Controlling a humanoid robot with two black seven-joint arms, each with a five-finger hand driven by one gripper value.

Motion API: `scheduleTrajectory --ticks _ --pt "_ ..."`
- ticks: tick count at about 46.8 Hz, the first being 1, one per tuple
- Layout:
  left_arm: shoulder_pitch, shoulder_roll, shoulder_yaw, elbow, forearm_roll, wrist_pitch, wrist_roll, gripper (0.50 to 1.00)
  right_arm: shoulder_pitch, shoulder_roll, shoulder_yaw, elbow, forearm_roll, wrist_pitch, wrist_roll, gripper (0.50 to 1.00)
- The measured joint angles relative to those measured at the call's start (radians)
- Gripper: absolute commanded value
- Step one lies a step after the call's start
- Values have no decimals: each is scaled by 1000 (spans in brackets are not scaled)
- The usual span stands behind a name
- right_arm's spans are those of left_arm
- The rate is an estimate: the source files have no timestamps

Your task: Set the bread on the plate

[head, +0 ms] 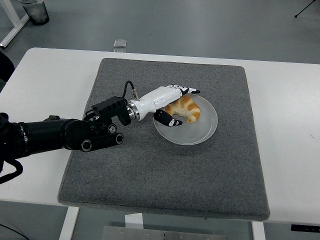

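Note:
A golden croissant [184, 109] lies on the grey round plate [205, 131] in the middle of the dark grey mat. My left hand [176, 104] reaches in from the left over the plate's left side. Its fingers [186, 90] are spread along the croissant's far side and its thumb [166, 120] is on the near side, apart from the bread. The hand holds nothing. The right arm is out of view.
The grey mat [165, 170] covers the middle of the white table [285, 110]. A small clear object [119, 43] lies on the floor beyond the table's far edge. A dark cup [35, 11] stands on the floor at the top left.

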Motion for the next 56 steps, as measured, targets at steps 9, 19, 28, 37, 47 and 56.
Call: scheduleTrajectory --ticks 9,19,28,37,47,56 --pt "-10 42 -18 -64 -11 -4 0 994 0 0 0 1 0 0 0 952" --pt "-27 93 -123 -95 -12 -32 1 994 0 0 0 2 0 1 0 952" --pt "-63 147 -285 -96 -42 -171 4 994 1 0 0 2 0 1 0 952" --pt "-63 187 -469 -91 -204 -362 13 994 6 0 0 2 0 1 -3 954" --pt "-80 233 -523 -62 -496 -475 17 994 7 0 1 14 0 1 -5 952" --pt "-90 245 -524 66 -784 -604 19 994 6 0 2 17 0 0 -5 952"
